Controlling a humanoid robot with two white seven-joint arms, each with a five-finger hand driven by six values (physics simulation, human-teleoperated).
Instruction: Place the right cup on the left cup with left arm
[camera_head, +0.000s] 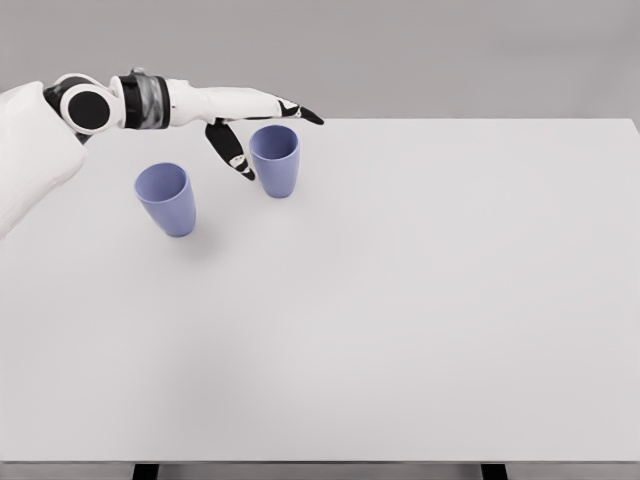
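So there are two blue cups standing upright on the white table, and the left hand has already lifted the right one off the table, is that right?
Not quite. The head view shows the right cup on the white table, not lifted. The left hand is open beside it, fingers spread near its rim and holding nothing. The left cup does stand upright, as you said.

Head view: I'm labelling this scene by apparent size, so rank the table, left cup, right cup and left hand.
1. Table
2. Left hand
3. Left cup and right cup: look alike, no ranking.

head camera, high, looking down over table (420, 300)
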